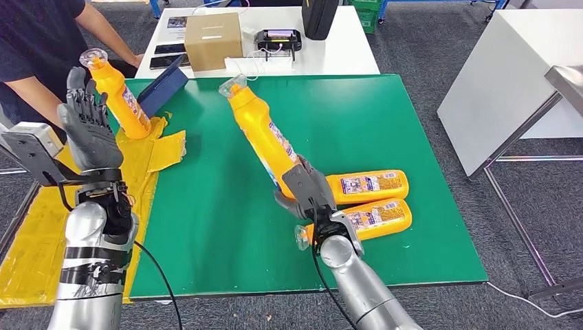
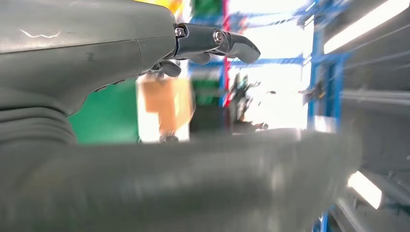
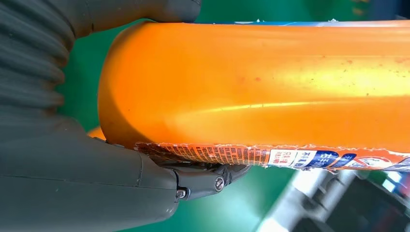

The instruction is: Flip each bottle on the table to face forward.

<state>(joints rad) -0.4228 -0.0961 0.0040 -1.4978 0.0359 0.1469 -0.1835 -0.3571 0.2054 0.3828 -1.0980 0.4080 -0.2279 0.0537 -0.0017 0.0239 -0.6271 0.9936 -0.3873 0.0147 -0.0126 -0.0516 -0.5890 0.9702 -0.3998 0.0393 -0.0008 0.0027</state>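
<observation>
The right hand has its dark fingers and thick grey thumb clamped round the base of a glossy orange plastic bottle, which leans up and to the left from centre frame in the head view, its clear cap at the top. In the right wrist view its printed label has a torn, ragged edge. Just right of that hand, two more orange bottles lie on their sides, touching, labels up, on the flat green mat. At upper left the left hand is raised, fingers apart and holding nothing. Behind it a fourth bottle stands upright on crumpled yellow sheeting.
</observation>
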